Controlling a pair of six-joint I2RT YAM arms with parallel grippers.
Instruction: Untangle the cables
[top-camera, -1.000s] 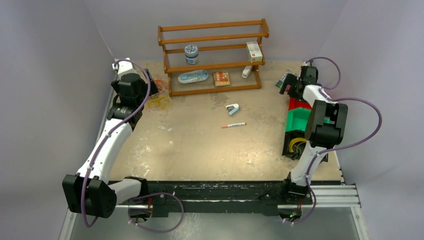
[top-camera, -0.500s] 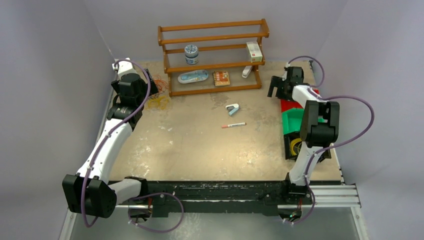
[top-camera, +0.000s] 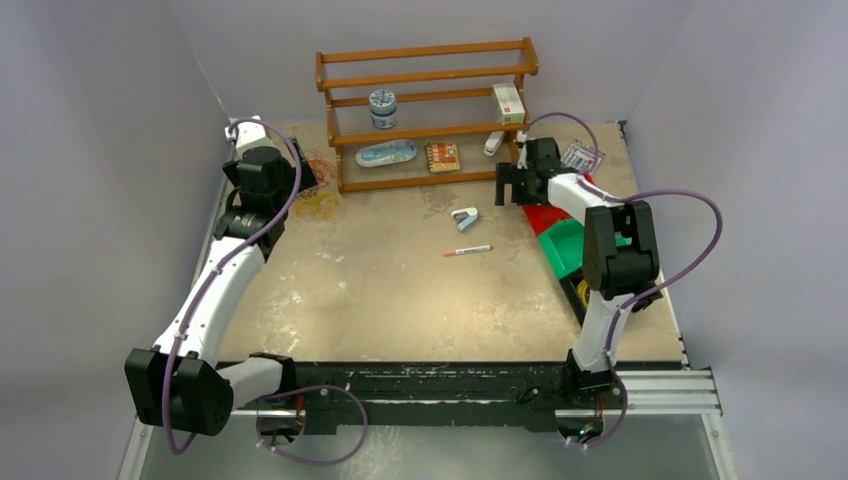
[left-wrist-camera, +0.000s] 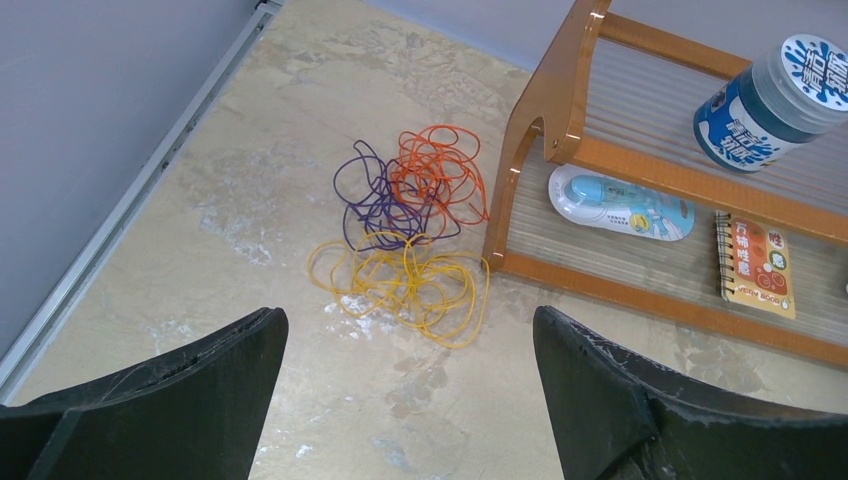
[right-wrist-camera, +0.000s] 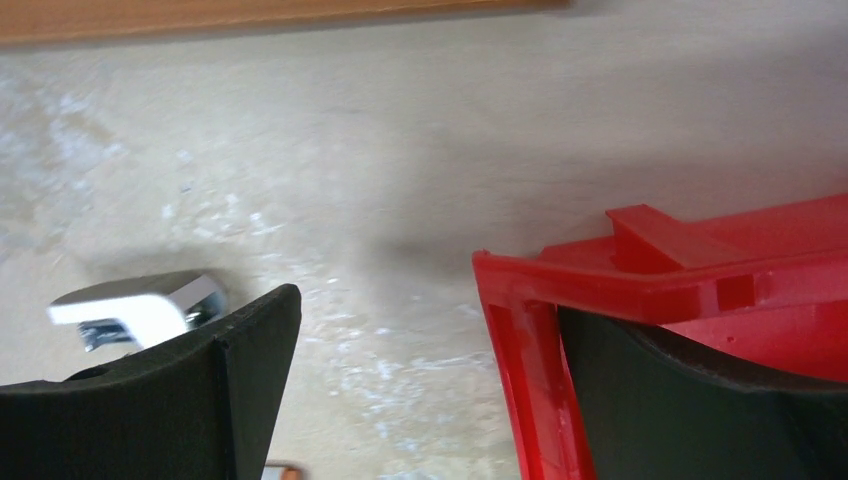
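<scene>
The left pincer (left-wrist-camera: 405, 340) hangs with its two fingers spread wide, gripping nothing, above the cables (left-wrist-camera: 405, 225). There are three thin loops, one orange, one purple and one yellow, overlapping in a heap on the table (left-wrist-camera: 250, 150) at the foot of the wooden shelf (left-wrist-camera: 560, 110). The right pincer (right-wrist-camera: 420, 330) is likewise wide apart and empty. One finger hides part of a red bin (right-wrist-camera: 650, 285), and the other hides part of a stapler (right-wrist-camera: 140, 305).
</scene>
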